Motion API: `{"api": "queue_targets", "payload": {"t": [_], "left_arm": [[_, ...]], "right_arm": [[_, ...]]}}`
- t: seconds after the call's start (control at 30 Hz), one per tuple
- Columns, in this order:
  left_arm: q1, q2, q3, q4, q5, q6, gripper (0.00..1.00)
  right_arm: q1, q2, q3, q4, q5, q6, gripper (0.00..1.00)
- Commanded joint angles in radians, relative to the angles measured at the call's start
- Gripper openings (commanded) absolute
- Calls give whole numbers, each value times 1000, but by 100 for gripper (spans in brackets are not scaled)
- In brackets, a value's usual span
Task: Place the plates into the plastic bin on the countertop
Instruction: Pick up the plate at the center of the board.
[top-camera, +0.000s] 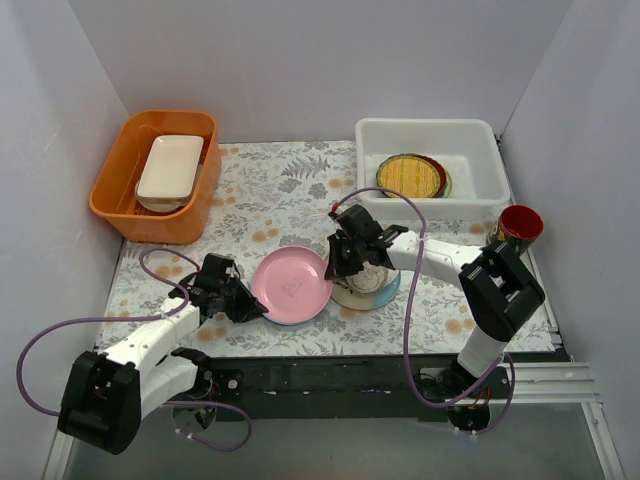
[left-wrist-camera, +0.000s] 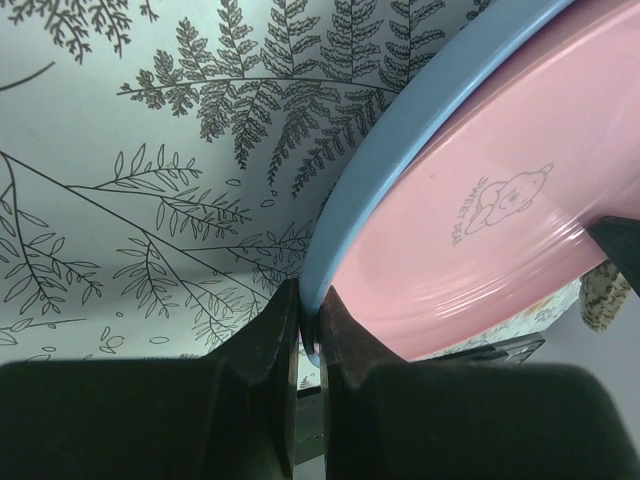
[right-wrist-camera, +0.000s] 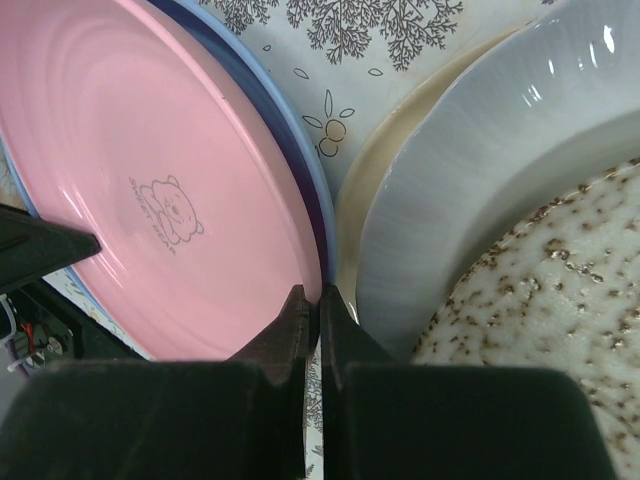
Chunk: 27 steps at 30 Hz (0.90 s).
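Note:
A pink plate (top-camera: 290, 283) on a blue plate lies on the leaf-print countertop (top-camera: 280, 190). My left gripper (top-camera: 245, 305) is shut on the blue plate's left rim; in the left wrist view the jaws (left-wrist-camera: 310, 320) pinch its edge under the pink plate (left-wrist-camera: 500, 200). My right gripper (top-camera: 340, 268) is shut on the plate's right rim, as the right wrist view (right-wrist-camera: 320, 300) shows beside the pink plate (right-wrist-camera: 130, 170). Just right of it stands a stack (top-camera: 372, 285): a speckled plate (right-wrist-camera: 560, 300) on a white plate (right-wrist-camera: 450, 180). The white plastic bin (top-camera: 425, 127) holds three plates (top-camera: 408, 175).
An orange tub (top-camera: 115, 195) at the back left holds a white rectangular dish (top-camera: 170, 168). A red cup (top-camera: 520, 224) stands at the right edge near the bin. White walls close off the back and both sides.

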<state>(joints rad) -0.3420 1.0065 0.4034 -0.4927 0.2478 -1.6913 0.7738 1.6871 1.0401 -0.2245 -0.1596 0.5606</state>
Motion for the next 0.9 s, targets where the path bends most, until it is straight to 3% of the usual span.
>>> {"api": "queue_targets", "payload": {"t": [0.0,0.1,0.27,0.43,0.47,0.67,0.7,0.8,0.87], "left_arm": [[0,-23,32,5,11,15,0],[0,-25,49,-9,2,25,0],[0,-22,72,-23,1,38,13],[0,-28,77,-29,-2,47,37],[0,-34,75,-29,-5,47,48],[0,-51,83,-44,-27,42,76],[0,-58,87,-47,-28,44,85],[0,-71,95,-61,-39,42,98],[0,-77,104,-69,-42,45,98]], "right_arm": [[-4,-41,51,-16,17,-19,1],[-2,-49,51,-16,12,-18,1],[2,-64,44,-12,9,-11,1],[4,-66,46,-10,0,-11,1],[5,-66,46,-12,-1,-11,1],[5,-78,47,-13,-1,-10,1],[5,-79,47,-15,-1,-10,1],[5,-81,52,-18,2,-10,1],[5,-79,57,-21,2,-10,1]]}}
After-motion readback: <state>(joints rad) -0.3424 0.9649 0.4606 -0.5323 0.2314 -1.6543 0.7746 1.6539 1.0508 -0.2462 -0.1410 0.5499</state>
